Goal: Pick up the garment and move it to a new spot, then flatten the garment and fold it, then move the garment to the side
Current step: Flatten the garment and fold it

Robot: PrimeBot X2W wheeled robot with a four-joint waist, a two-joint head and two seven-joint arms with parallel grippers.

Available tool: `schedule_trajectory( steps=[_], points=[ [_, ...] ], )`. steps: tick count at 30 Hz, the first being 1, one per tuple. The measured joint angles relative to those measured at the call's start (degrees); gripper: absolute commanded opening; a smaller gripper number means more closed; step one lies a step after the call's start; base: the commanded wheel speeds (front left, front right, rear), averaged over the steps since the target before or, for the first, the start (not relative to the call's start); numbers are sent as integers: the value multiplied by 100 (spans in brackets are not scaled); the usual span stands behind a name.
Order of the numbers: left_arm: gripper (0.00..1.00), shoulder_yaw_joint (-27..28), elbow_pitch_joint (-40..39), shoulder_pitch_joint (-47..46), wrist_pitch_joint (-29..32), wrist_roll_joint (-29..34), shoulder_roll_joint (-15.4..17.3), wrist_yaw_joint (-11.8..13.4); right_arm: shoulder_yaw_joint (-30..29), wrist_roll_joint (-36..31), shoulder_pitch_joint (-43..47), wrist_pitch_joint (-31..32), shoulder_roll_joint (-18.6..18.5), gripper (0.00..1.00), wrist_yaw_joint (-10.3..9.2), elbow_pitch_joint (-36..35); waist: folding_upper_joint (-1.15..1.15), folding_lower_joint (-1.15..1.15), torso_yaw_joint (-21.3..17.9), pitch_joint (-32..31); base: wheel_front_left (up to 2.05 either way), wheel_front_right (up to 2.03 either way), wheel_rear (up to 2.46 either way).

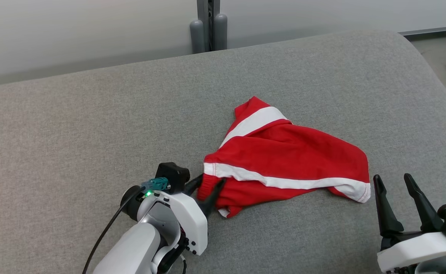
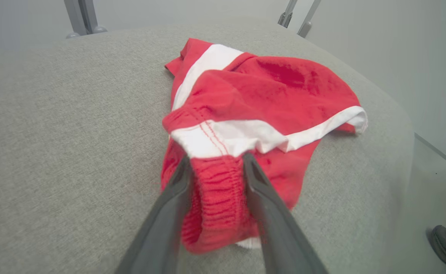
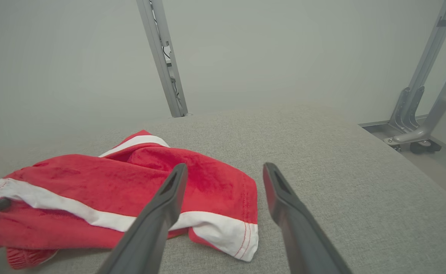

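Grey fabric tabletop (image 1: 74, 125), pale wall behind, post (image 1: 208, 24) at far edge. Left end effector (image 1: 211, 180) is closing on the waistband of the red garment (image 1: 291, 156) mid-tabletop — right end effector (image 1: 392, 177) wide apart, empty, near the hem.

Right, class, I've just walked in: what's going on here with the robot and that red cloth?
The robot's left claw is closing on the gathered waistband end of a crumpled red garment with white stripes, which lies on a grey padded surface. Its right claw is open, beside the garment's other end and not touching it. The garment is not yet flattened or folded.
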Motion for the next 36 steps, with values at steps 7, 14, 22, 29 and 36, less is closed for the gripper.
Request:
schedule_trajectory(
  steps=[7,14,22,29,36],
  points=[
    [0,158,7,-118,-356,44,213,48,-33,21,-48,-56,1,100,0,79,0,0,54,42,0,0,0],
    [0,453,-159,-21,-530,36,612,254,-47,13,-126,-53,1,100,0,112,0,0,229,9,0,0,0],
    [0,831,-569,796,-753,-121,1059,665,-123,-77,-155,4,2,100,0,83,0,0,512,-51,0,0,0],
    [100,1026,-947,1413,-1010,-287,1060,926,-207,-178,-167,108,3,100,0,-29,0,0,776,-160,0,0,0],
    [100,1213,-1170,1811,-1637,-232,979,1277,-170,-275,-149,200,1,100,0,-104,0,0,878,-360,0,0,0]
  ],
)
